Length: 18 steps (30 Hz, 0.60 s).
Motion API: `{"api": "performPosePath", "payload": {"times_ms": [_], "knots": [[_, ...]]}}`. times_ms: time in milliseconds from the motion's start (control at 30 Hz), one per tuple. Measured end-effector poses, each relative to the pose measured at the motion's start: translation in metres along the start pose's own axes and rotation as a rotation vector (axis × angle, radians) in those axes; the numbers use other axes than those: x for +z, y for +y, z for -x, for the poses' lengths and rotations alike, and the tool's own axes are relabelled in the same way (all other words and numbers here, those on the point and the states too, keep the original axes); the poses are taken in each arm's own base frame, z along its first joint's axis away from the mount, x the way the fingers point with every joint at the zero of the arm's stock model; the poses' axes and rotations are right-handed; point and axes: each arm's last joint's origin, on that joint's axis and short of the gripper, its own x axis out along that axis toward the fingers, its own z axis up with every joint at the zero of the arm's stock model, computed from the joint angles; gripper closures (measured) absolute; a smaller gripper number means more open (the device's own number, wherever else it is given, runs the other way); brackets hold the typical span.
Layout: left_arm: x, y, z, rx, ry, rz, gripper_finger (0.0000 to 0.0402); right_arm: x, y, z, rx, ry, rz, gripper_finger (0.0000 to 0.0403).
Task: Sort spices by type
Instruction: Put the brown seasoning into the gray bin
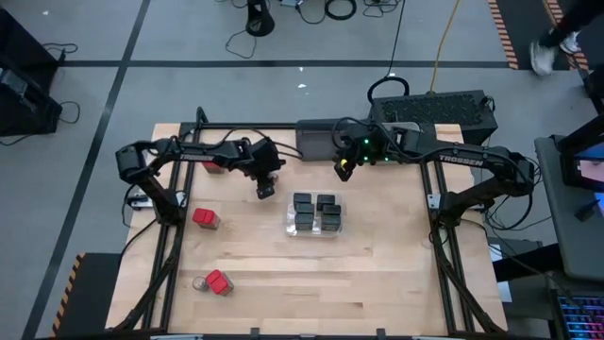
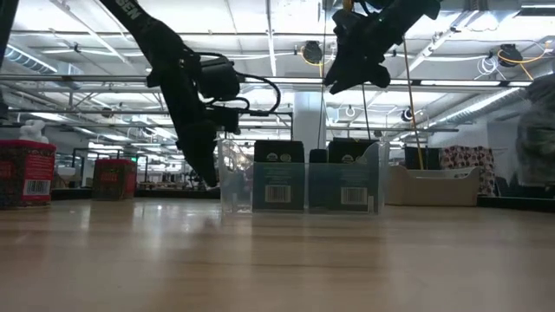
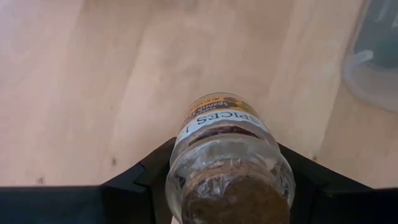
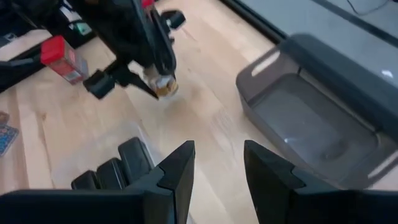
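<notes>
A pale wooden bench (image 1: pixel 377 274) seen from above, with two dark arms reaching in from its left and right sides.

At the left, three red-topped boxy spice containers stand apart from each other: one at the back partly under the left arm, one (image 1: pixel 205 218) mid-left, the other (image 1: pixel 219 282) near the front edge, with a small round jar (image 1: pixel 200 282) just beside it.

The left hand (image 1: pixel 265 188) hangs above the bench, left of centre, closed on a small clear round spice jar (image 3: pixel 227 165) filled with brown powder. The wrist view shows the jar gripped between both fingers, its long axis running straight out from the hand with the labelled end pointing away towards the bare wood below.

At centre sits a clear plastic bin (image 1: pixel 314 215) holding the black boxy spice containers (image 1: pixel 316 210) in rows. It lies just to the right of the jar-holding hand.

Behind it, at the bench's far edge, rests an empty dark grey bin (image 4: pixel 311 118). The right hand (image 1: pixel 344 170) hovers near this bin, fingers partly open and holding nothing. That bin looks nearer to the right hand than to the left one.
</notes>
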Motion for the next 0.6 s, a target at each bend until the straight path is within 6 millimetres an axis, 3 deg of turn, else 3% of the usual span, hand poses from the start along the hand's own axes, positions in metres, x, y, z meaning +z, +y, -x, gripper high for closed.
{"api": "performPosePath", "payload": {"times_ms": [333,600], "knots": [[-0.005,-0.005,-0.029,-0.019,0.083,-0.014,0.0193,0.001,0.000,0.000,0.004,-0.009,-0.007,0.0282],[-0.003,-0.005,-0.031,-0.019,0.069,-0.016,0.0191,0.000,0.000,0.000,0.002,0.001,-0.016,0.0282]]}}
